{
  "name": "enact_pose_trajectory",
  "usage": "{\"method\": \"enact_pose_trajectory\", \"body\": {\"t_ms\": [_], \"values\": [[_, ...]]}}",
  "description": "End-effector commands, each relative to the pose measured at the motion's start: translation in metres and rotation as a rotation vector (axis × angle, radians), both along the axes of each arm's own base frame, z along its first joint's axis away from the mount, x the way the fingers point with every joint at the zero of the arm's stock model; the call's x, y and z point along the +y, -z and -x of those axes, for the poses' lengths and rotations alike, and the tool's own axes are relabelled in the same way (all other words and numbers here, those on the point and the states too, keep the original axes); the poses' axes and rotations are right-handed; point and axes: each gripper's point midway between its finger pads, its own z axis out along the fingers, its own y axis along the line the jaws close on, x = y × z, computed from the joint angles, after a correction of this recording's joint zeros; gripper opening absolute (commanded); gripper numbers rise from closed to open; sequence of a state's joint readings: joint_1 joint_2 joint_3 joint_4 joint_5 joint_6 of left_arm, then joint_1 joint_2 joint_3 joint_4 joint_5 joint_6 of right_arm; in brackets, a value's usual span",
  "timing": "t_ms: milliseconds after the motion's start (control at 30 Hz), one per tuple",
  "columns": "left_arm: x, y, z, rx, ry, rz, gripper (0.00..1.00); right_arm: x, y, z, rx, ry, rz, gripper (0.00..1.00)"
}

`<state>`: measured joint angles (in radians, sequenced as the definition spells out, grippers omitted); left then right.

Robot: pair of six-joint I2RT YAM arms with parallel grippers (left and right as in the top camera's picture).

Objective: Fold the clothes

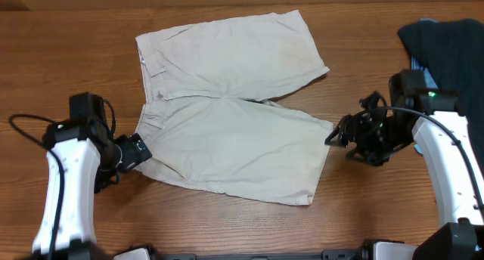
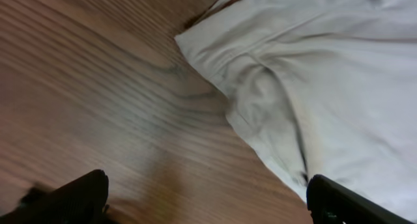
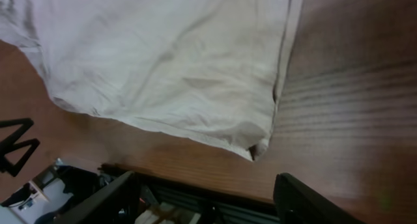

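Observation:
The pale beige shorts lie flat on the wooden table, waistband to the left, both legs pointing right. My left gripper is open and empty beside the near waistband corner; that corner shows in the left wrist view, with my fingers wide apart over bare wood. My right gripper is open and empty just right of the near leg's hem. The right wrist view shows that leg's hem corner ahead of my open fingers.
A dark navy garment with a bit of light blue under it lies at the far right edge, behind my right arm. The table's front edge runs close below the shorts.

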<state>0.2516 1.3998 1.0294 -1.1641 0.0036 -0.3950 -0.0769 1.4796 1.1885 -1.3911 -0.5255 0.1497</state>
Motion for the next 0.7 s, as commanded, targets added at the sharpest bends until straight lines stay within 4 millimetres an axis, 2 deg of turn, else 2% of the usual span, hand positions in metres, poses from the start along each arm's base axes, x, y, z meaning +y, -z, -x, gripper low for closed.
{"method": "enact_pose_trajectory", "body": {"t_ms": [0,200,300,433,567,600,667], "values": [[0.006,0.047,0.002,0.104,-0.082,0.052,1.00,0.002,0.016,0.013,0.050,-0.002,-0.003,0.69],[0.031,0.097,-0.024,0.122,-0.085,-0.035,0.99,0.010,0.018,0.022,0.075,-0.036,-0.008,0.69],[0.034,0.107,-0.036,0.089,-0.089,-0.040,0.95,0.022,0.019,0.024,0.062,-0.093,-0.006,0.69],[0.035,0.108,-0.057,0.003,-0.090,-0.028,0.93,0.039,0.019,0.026,0.037,-0.167,-0.003,0.68],[0.031,0.107,-0.070,-0.053,-0.087,0.004,0.47,0.042,0.020,0.026,0.036,-0.177,-0.001,0.68],[0.030,0.107,-0.070,-0.055,-0.087,0.009,0.40,0.042,0.020,0.026,0.035,-0.175,-0.002,0.68],[0.027,0.101,-0.072,-0.072,-0.085,0.027,0.57,0.042,0.020,0.026,0.036,-0.175,-0.002,0.68]]}}
